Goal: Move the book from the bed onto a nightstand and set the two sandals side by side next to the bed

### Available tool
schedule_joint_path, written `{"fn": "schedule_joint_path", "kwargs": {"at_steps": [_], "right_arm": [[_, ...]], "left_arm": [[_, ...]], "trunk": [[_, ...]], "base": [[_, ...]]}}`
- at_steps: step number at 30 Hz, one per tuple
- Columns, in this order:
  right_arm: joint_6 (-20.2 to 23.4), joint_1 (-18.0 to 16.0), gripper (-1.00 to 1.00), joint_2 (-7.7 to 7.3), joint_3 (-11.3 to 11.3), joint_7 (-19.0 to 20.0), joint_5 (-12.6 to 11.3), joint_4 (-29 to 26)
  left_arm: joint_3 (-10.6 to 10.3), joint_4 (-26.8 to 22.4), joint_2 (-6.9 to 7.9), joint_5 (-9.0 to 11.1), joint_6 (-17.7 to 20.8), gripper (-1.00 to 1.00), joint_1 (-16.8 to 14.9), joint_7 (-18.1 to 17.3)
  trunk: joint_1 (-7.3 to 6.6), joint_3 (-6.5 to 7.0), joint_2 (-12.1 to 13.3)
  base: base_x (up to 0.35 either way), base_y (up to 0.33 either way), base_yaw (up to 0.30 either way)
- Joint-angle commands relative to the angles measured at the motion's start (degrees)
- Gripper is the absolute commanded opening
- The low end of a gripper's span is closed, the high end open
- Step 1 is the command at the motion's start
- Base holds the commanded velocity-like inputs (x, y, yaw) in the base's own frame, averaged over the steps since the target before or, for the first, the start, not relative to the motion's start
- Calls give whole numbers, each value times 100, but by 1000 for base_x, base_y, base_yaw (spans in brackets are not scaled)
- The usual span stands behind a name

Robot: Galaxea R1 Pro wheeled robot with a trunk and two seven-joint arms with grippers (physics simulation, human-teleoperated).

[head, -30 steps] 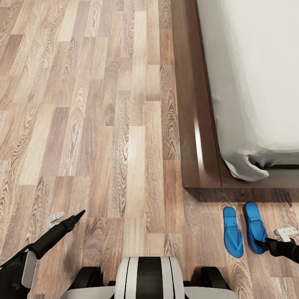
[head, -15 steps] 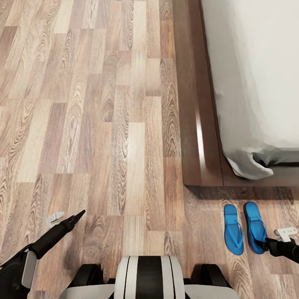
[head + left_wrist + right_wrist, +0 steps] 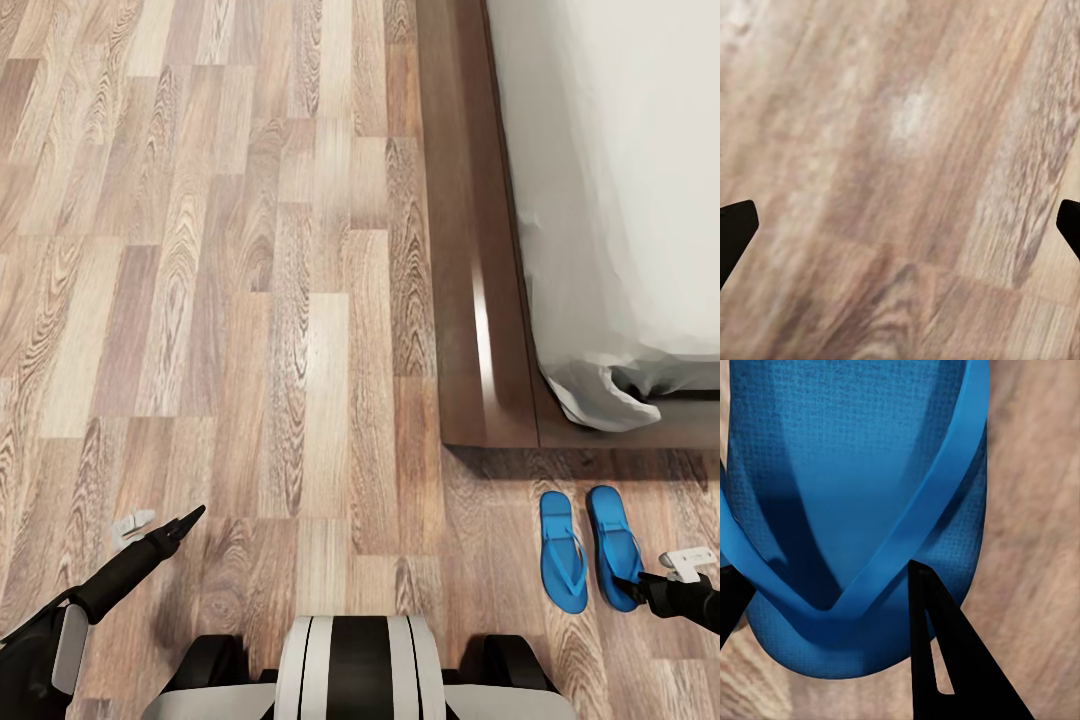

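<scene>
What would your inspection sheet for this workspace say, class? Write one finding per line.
Surface: wood-plank floor, bare where it shows.
Job's things: two blue sandals lying side by side on the floor, just off the corner of the bed.
Clutter: nothing seen.
End effectors: left end effector open over bare floor; right end effector at the outer sandal, fingers apart, not gripping.
Cables: nothing seen.
Surroundings: dark wooden bed frame, pale mattress.

Wood-plank flooring (image 3: 250, 300) in mixed grey-brown and paler tan boards covers most of the room, its grain running lengthwise away from the camera. Along the right side stands a dark brown wooden frame (image 3: 480, 300) with a glossy streak of light near its corner, carrying a pale grey-white mattress (image 3: 620, 180).
</scene>
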Motion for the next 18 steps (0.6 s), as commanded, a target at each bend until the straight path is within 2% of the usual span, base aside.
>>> {"fn": "schedule_joint_path", "kwargs": {"at_steps": [1, 12, 13, 18], "right_arm": [[54, 0, -100, 1, -15, 26, -39, -5], [54, -2, -100, 1, -15, 27, -39, -7], [54, -1, 100, 1, -15, 27, -37, -6], [52, -1, 100, 1, -15, 24, -39, -5]], "left_arm": [[7, 1, 0, 33, 52, 100, -3, -16], [7, 1, 0, 33, 52, 100, -3, -16], [7, 1, 0, 33, 52, 100, -3, -16], [7, 1, 0, 33, 52, 100, -3, -16]], "trunk": [[-1, -2, -1], [-1, -2, -1], [-1, -2, -1], [-1, -2, -1]], "base": [[0, 0, 0], [0, 0, 0], [0, 0, 0], [0, 0, 0]]}}
